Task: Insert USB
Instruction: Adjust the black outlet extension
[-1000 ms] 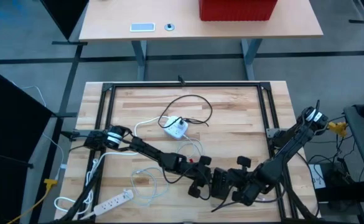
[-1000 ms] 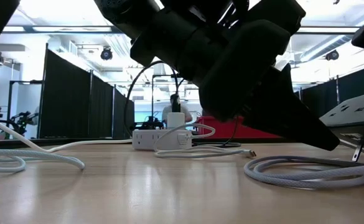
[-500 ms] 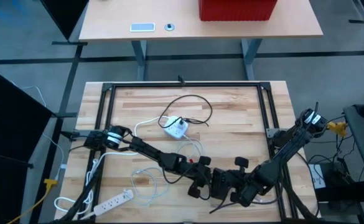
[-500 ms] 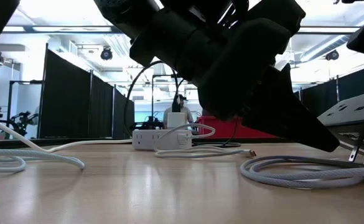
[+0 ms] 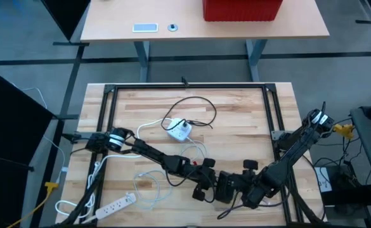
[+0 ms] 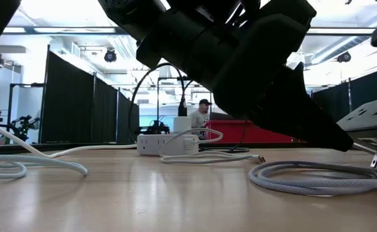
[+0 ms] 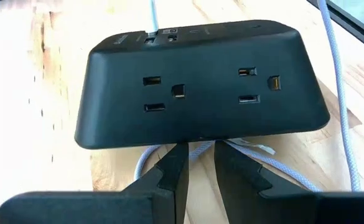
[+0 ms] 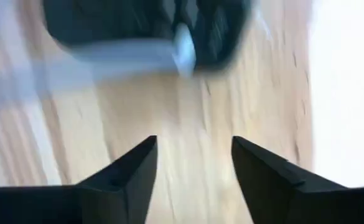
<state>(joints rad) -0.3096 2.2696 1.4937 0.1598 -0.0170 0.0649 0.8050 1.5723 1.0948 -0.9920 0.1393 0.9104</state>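
A black power hub (image 7: 200, 81) with sockets and small ports on its face stands tilted near the table's front edge (image 5: 225, 187). My left gripper (image 7: 199, 146) meets its lower edge, fingers nearly together. A pale cable's plug end (image 7: 152, 28) meets the hub's top edge; it shows blurred as a grey plug (image 8: 183, 50) against the hub (image 8: 138, 25) in the right wrist view. Whether it sits in a port, I cannot tell. My right gripper (image 8: 191, 146) hangs open above bare wood beside the hub (image 5: 237, 190), pointing down and touching nothing. My left gripper has its fingertips (image 7: 180, 155) at the middle of the hub's near lower edge (image 7: 197, 140), coming slanting down from the table's left side. What lies between the fingertips is hidden by the hub's edge. The hub's socket face tilts up toward the gripper.
A grey braided cable (image 6: 317, 180) lies looped on the wood beside the hub (image 7: 337, 81). A white adapter block (image 5: 180, 130) with black and white cords sits mid-table, and a white power strip (image 5: 118, 204) lies at the near left. A person (image 6: 204, 111) shows far behind.
My right hand has tipped and turned a little beside the hub. The braided cable loop next to it has shifted slightly on the table. My left arm and the hub have kept still.
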